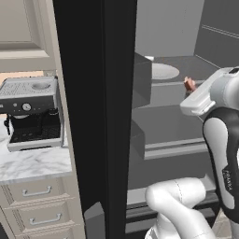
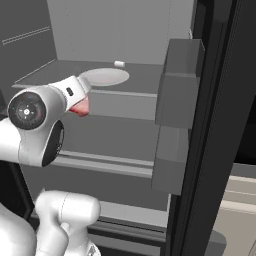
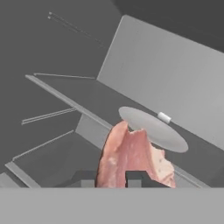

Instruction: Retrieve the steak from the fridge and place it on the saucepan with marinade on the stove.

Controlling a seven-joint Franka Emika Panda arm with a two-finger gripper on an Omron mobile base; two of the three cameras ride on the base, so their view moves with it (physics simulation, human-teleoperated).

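The steak point(image 3: 131, 157), a red-pink raw slab, sticks up between my fingertips in the hand view, and my gripper point(image 3: 111, 179) is shut on it. From the base views the steak point(image 1: 189, 84) point(image 2: 81, 107) hangs at the end of my hand, just in front of the upper shelf of the open fridge point(image 1: 93, 93). Beyond it on that shelf lies a round white plate point(image 3: 153, 129) point(image 2: 105, 76). The saucepan with marinade and the stove are out of view.
A small white cylinder point(image 3: 164, 117) lies behind the plate. Grey door bins point(image 2: 180, 85) point(image 1: 141, 79) jut from the black fridge doors on both sides. A lower shelf point(image 1: 177, 126) runs below my hand. A coffee machine point(image 1: 32, 112) stands on the marble counter point(image 1: 32, 165) at the left.
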